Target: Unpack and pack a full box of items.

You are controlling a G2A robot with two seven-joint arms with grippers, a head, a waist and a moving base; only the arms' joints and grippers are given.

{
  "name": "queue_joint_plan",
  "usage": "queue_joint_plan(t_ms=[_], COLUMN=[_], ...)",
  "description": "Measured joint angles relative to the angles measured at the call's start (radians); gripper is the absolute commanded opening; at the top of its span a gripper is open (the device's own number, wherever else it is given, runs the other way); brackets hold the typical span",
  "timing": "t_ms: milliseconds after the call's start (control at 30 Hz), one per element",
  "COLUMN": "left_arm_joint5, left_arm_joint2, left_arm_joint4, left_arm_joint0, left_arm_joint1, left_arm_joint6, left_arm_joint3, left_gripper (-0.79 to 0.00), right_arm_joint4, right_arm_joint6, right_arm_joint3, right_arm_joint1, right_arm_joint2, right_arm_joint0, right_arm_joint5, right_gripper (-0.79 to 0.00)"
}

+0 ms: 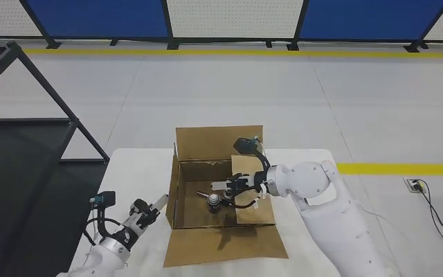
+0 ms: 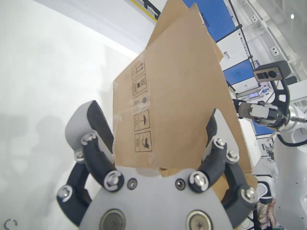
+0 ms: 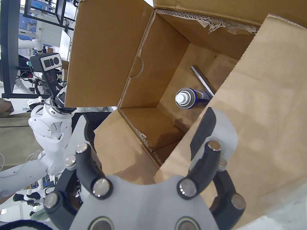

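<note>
An open cardboard box stands on the white table with its flaps spread. Inside, a spray can with a white cap stands upright beside a shiny metal rod; from above, the can is near the box's middle. My right gripper hangs open above the box's opening, over the can, with nothing between its fingers; in the top view this gripper comes in from the right. My left gripper is open just outside the box's left wall, apart from it in the top view.
The box's right inner flap leans over the opening and hides part of the rod. The near flap is folded outward, away from the right gripper's fingers. A black metal frame stands left of the table.
</note>
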Motion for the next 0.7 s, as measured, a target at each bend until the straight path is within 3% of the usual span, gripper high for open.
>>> queue_joint_plan(t_ms=[300, 700], left_arm_joint5=[0.09, 0.18], left_arm_joint2=[0.152, 0.235], left_arm_joint4=[0.186, 0.315], left_arm_joint0=[-0.106, -0.184], left_arm_joint1=[-0.003, -0.008], left_arm_joint6=[-0.097, -0.193], left_arm_joint3=[0.036, 0.079], left_gripper=[0.0, 0.0], right_arm_joint4=[0.01, 0.03], right_arm_joint6=[0.001, -0.001], right_arm_joint3=[-0.01, 0.027], right_arm_joint1=[0.012, 0.02], right_arm_joint2=[-0.007, -0.041], right_arm_joint0=[-0.021, -0.016], right_arm_joint5=[-0.052, -0.096], right_gripper=[0.0, 0.0])
